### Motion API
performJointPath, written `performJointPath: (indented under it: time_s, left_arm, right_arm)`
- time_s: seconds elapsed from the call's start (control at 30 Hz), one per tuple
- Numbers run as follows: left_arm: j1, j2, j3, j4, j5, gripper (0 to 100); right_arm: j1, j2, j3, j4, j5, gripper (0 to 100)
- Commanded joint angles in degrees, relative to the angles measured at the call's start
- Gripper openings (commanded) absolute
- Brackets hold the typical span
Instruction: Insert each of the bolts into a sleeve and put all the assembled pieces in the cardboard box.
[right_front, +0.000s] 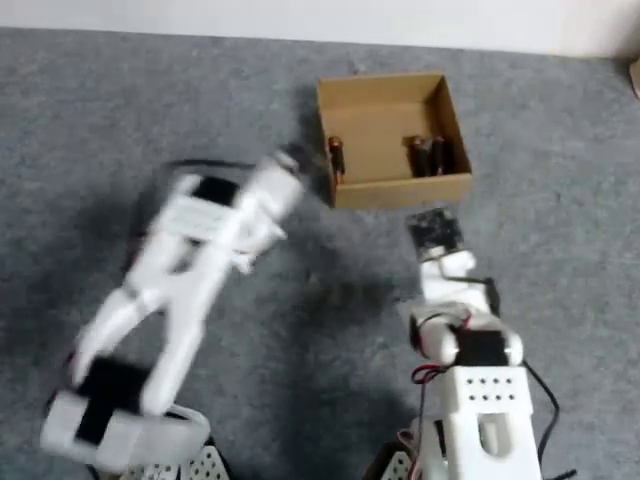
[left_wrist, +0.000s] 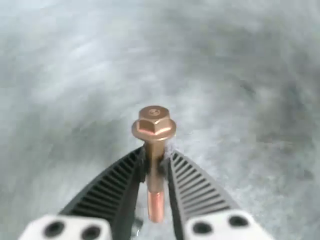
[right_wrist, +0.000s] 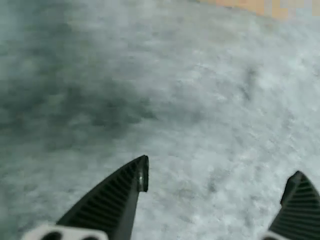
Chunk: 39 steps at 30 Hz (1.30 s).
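**Bolt pinched by the shank, head outward**

Your left claw (left_wrist: 156, 154) is clamped on the copper-coloured bolt (left_wrist: 154, 125). Its ribbed pads grip the shank just below the flanged hex head, and the plain end runs back between the jaws. The bolt hangs above the grey surface (right_front: 560, 150), near the cardboard box (right_front: 400, 190).

Expect the bolt to be rigid, small and smooth. It will likely pivot or slide if the grip loosens, so keep the hold close under the flange.

Your right claw (right_wrist: 220, 172) is spread wide and holds nothing. Three assembled pieces (right_front: 427, 155) lie in the box.
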Motion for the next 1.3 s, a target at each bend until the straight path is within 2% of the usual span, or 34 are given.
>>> performJointPath:
  time_s: [0.0,0.1,0.2,0.33,0.5,0.73,0.9,1.0,1.13,1.27]
  left_arm:
    - [-10.9,-20.2,3.6,0.6,11.0,0]
    - [-19.8,-31.5,6.7,0.5,15.1,0]
    - [-26.2,-40.5,10.4,0.9,16.5,0]
    - [-34.0,-45.9,13.8,0.6,16.8,0]
    - [-43.6,-46.8,13.8,0.5,16.9,0]
    - [-50.9,-47.1,13.2,-0.1,16.9,0]
    - [-55.6,-47.1,11.7,0.1,16.9,0]
    - [-55.6,-47.1,11.5,0.2,17.0,0]
    - [-55.3,-47.2,11.5,0.2,18.5,0]
    - [-55.1,-47.2,11.5,0.2,18.8,0]
  right_arm:
    - [-13.3,2.2,-3.7,-1.3,-0.9,38.2]
    - [-25.1,9.5,-9.1,-1.7,-2.7,38.2]
    - [-33.6,21.7,-19.1,-3.6,-9.8,38.2]
    - [-39.6,42.1,-34.2,-6.8,-18.6,38.2]
    - [-43.8,66.0,-52.9,-9.0,-35.7,38.2]
    - [-49.9,88.6,-80.0,-8.7,-47.8,38.2]
    - [-51.4,97.5,-93.0,-8.4,-49.9,38.2]
    - [-51.8,100.4,-98.4,-5.5,-50.1,38.2]
    - [-52.2,103.6,-101.9,-2.3,-56.4,38.2]
    - [-53.7,105.2,-102.5,-1.6,-57.3,38.2]
